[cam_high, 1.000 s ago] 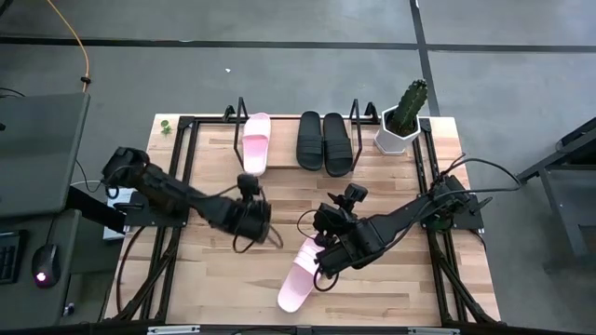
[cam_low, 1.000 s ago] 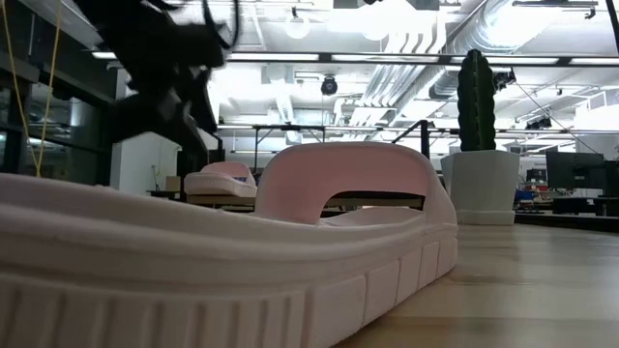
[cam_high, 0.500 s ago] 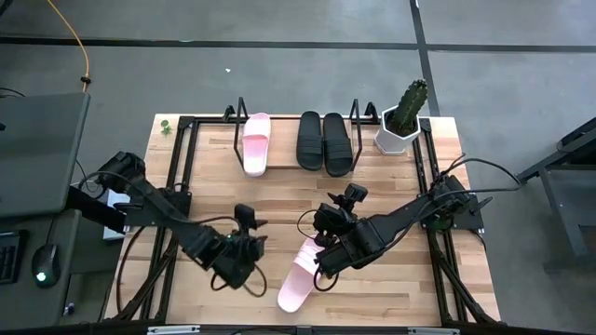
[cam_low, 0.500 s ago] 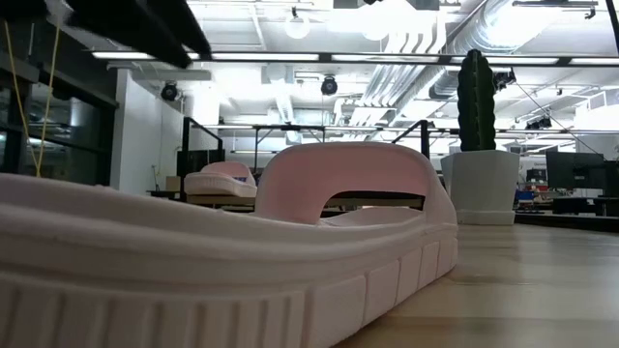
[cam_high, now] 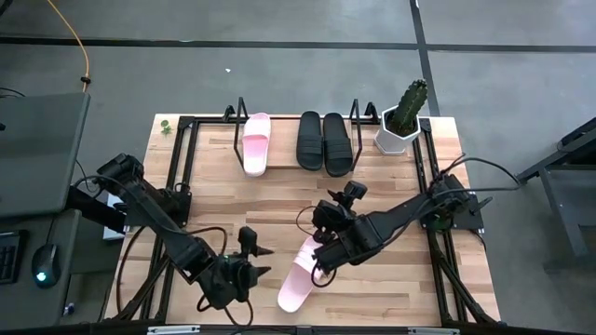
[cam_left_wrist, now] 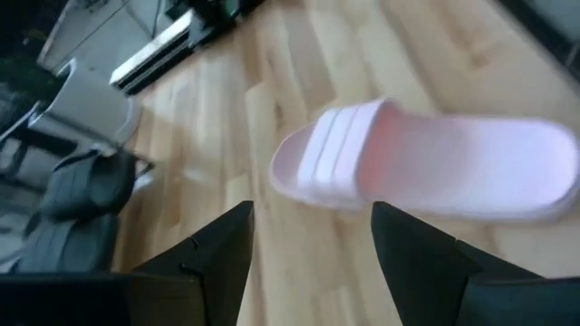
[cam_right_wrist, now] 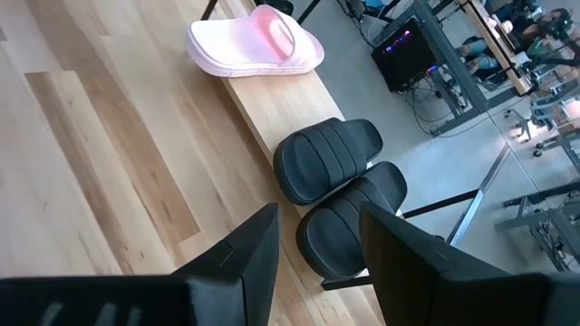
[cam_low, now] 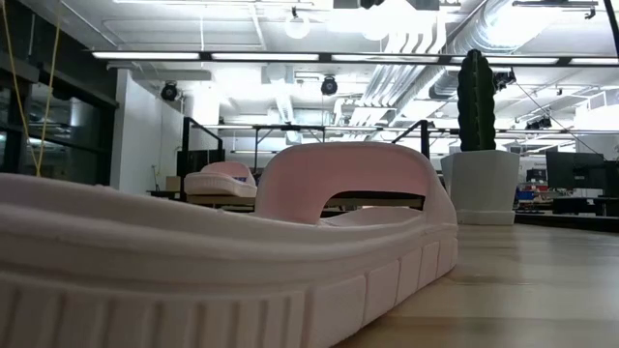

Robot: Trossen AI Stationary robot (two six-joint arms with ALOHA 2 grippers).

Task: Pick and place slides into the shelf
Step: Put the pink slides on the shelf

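Observation:
One pale pink slide (cam_high: 298,277) lies sole-down on the table near its near edge; it fills the low view (cam_low: 242,261) and shows ahead in the left wrist view (cam_left_wrist: 426,167). My left gripper (cam_high: 263,262) is open just left of it, fingers toward it (cam_left_wrist: 313,263). My right gripper (cam_high: 328,198) hovers open over the slide's far end (cam_right_wrist: 313,263). The shelf (cam_high: 239,110) at the far edge carries the other pink slide (cam_high: 254,142) and two black slides (cam_high: 311,140) (cam_high: 337,142), also seen in the right wrist view (cam_right_wrist: 258,41) (cam_right_wrist: 331,158) (cam_right_wrist: 353,217).
A white pot with a cactus (cam_high: 402,116) stands right of the shelf, and shows in the low view (cam_low: 476,145). Black frame rails run along the table's left (cam_high: 172,186) and right sides (cam_high: 433,186). Bare wood lies between the shelf and the arms.
My left arm has swung from the table's middle toward the near edge and risen, to the left of the pink slide, leaving the low view. The slide and my right arm have stayed where they were.

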